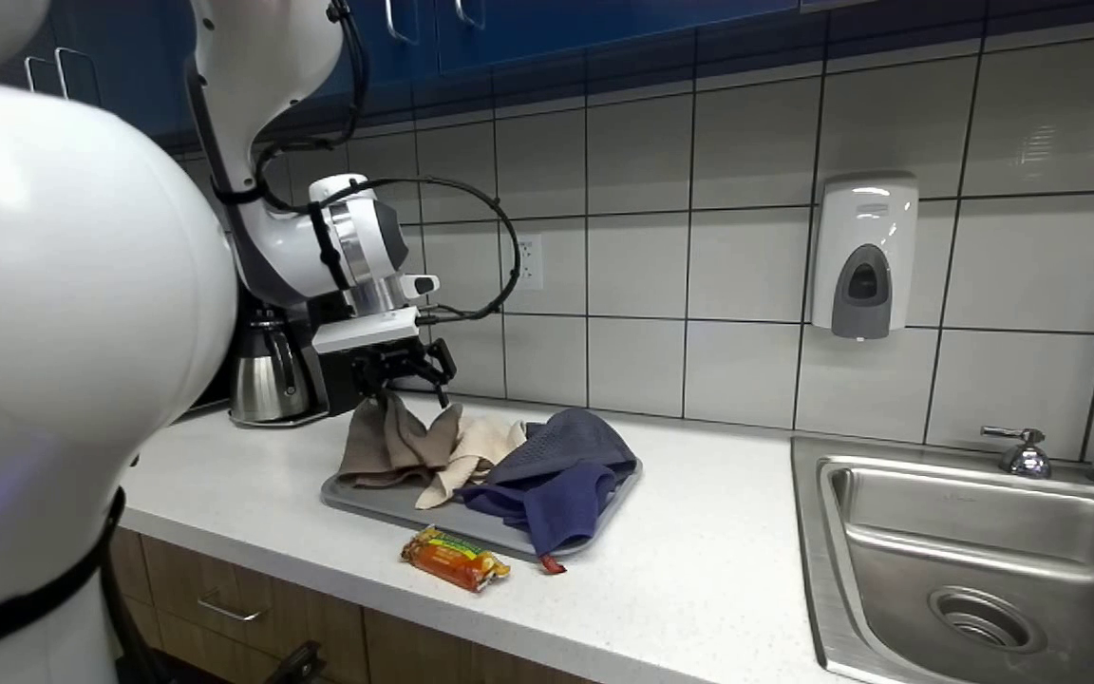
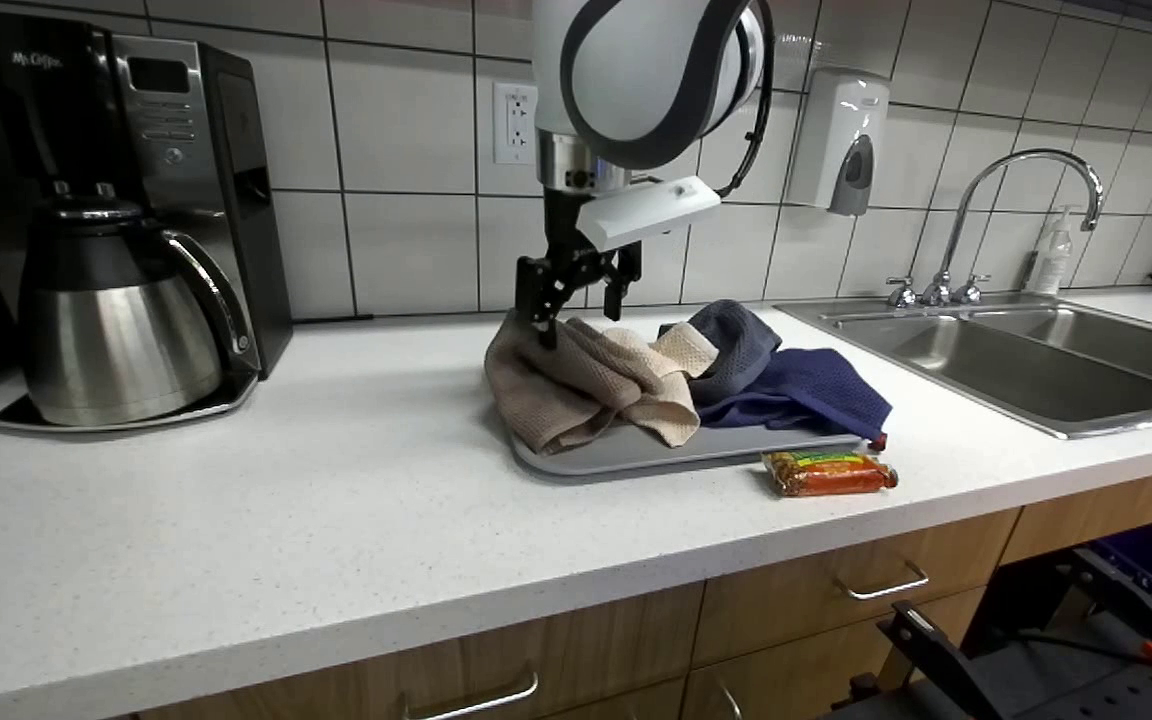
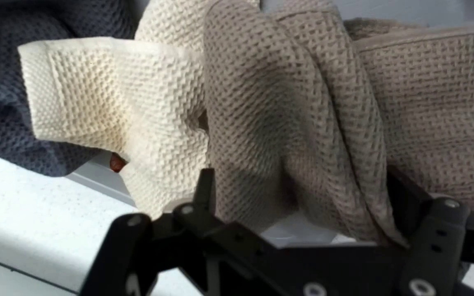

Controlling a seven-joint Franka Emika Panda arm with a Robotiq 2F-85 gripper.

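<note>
Brown waffle-weave cloth (image 2: 558, 385) sits bunched on a grey tray (image 2: 626, 452), at the end nearer the coffee maker (image 2: 176, 180); tray is flat on the white table (image 2: 236, 530). Tool (image 2: 580, 324) is right over that cloth, fingers wide apart, gripping nothing; a fold lies between them in the wrist view. In an exterior view one fingertip overlaps the cloth, contact can't be confirmed, while the other shows clear of it. Cream cloth (image 3: 150, 94) lies against the brown one, partly covered by it; next, a slate-blue cloth (image 1: 566, 448) with a navy cloth (image 1: 556, 499) in front, reaching the tray edge. Orange snack packet (image 1: 457, 559) is on the table near the tray's front edge: yellow-green label, lettering too small to read. Small red item (image 1: 553, 564) by the navy corner, can't tell what. Readable brand: "Mr. Coffee" on the coffee maker's upper part, steel carafe (image 2: 121, 350) on its base; control panel (image 2: 166, 120) markings too small. White soap dispenser (image 1: 865, 252) on the tiled wall (image 1: 642, 256), steel sink (image 1: 820, 551) near it; faint stamp on the sink's inner wall, illegible.
</note>
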